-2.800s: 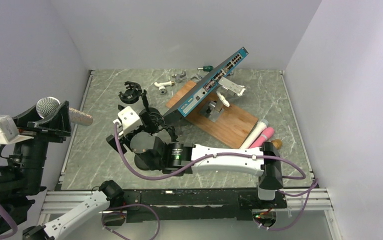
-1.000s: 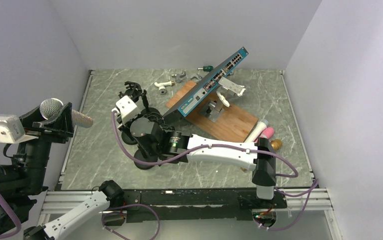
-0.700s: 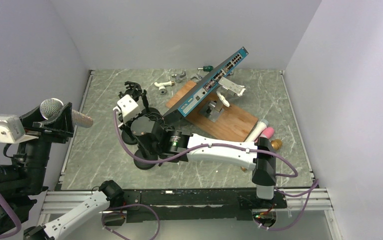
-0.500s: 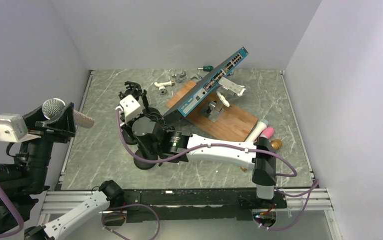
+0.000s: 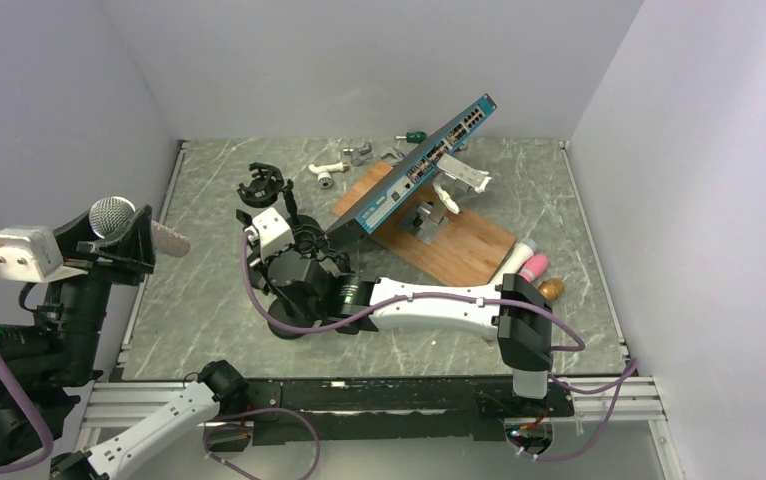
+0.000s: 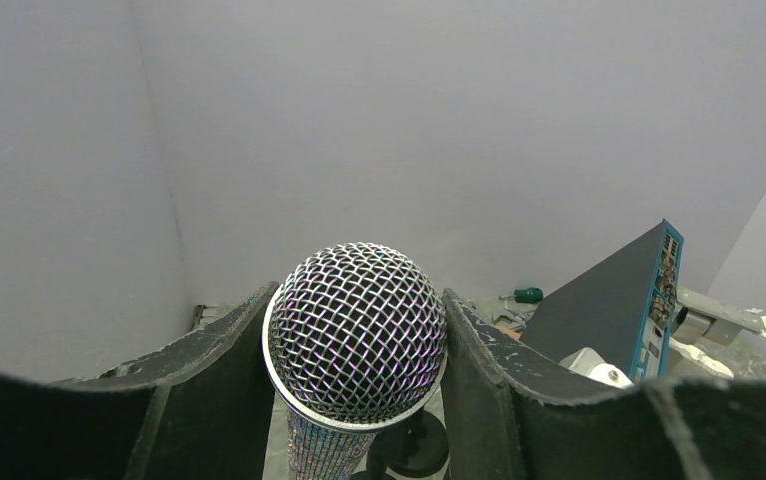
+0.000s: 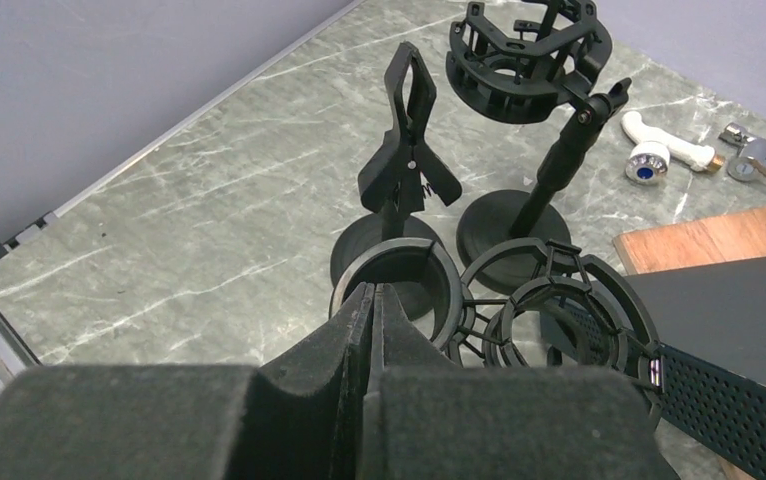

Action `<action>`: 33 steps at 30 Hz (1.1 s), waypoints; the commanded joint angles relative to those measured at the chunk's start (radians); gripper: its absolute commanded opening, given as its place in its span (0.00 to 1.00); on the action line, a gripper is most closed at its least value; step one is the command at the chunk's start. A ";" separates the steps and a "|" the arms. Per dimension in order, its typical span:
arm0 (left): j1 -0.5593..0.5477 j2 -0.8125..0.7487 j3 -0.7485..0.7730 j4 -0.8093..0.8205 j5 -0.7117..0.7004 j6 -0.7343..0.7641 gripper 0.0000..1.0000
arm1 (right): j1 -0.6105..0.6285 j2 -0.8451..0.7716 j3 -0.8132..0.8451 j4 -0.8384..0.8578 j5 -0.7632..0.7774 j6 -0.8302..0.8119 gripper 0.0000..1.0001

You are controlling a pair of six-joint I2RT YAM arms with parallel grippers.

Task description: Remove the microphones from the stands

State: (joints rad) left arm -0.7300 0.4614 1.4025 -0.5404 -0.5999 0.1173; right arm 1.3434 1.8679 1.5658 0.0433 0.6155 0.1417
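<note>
The microphone (image 5: 112,217), with a silver mesh head and a glittery body, is held in the air at the left, well clear of the table. My left gripper (image 5: 127,238) is shut on it. In the left wrist view the mesh head (image 6: 355,335) fills the gap between the two pads of the left gripper (image 6: 359,294). The black stand (image 5: 285,324) sits mid-table with an empty ring mount (image 7: 395,268). My right gripper (image 7: 373,292) is shut, its tips against the ring's near rim. In the top view the right gripper (image 5: 285,250) hides most of the mount.
Two more black stands are behind: a clip stand (image 7: 405,170) and a shock-mount stand (image 7: 529,60) (image 5: 262,188). A blue network switch (image 5: 429,165) leans over a wooden board (image 5: 464,252). White pipe fittings (image 5: 327,172), a green screwdriver (image 5: 415,136) and pink and white tubes (image 5: 522,266) lie around.
The left arm has carried the microphone slightly to the right. The right gripper has closed fully and shifted a little right and toward me at the stand.
</note>
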 commanded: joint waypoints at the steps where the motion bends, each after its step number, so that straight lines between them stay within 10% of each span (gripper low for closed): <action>1: -0.002 0.008 0.006 0.034 0.015 -0.015 0.00 | 0.003 0.023 0.022 -0.099 -0.014 0.015 0.06; 13: -0.002 0.042 -0.011 0.022 0.114 -0.108 0.00 | 0.014 -0.214 0.067 -0.051 -0.110 -0.035 0.48; 22: -0.003 0.058 -0.031 0.071 0.559 -0.230 0.00 | -0.032 -0.510 -0.259 0.030 -0.318 -0.008 0.99; 33: -0.003 0.239 -0.035 0.061 0.999 -0.465 0.00 | -0.101 -0.703 -0.451 0.109 -0.872 0.057 1.00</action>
State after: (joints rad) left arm -0.7300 0.6559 1.3808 -0.5430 0.1833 -0.2230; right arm 1.2388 1.2331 1.1370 0.0555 -0.0559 0.1593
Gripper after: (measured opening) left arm 0.565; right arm 0.994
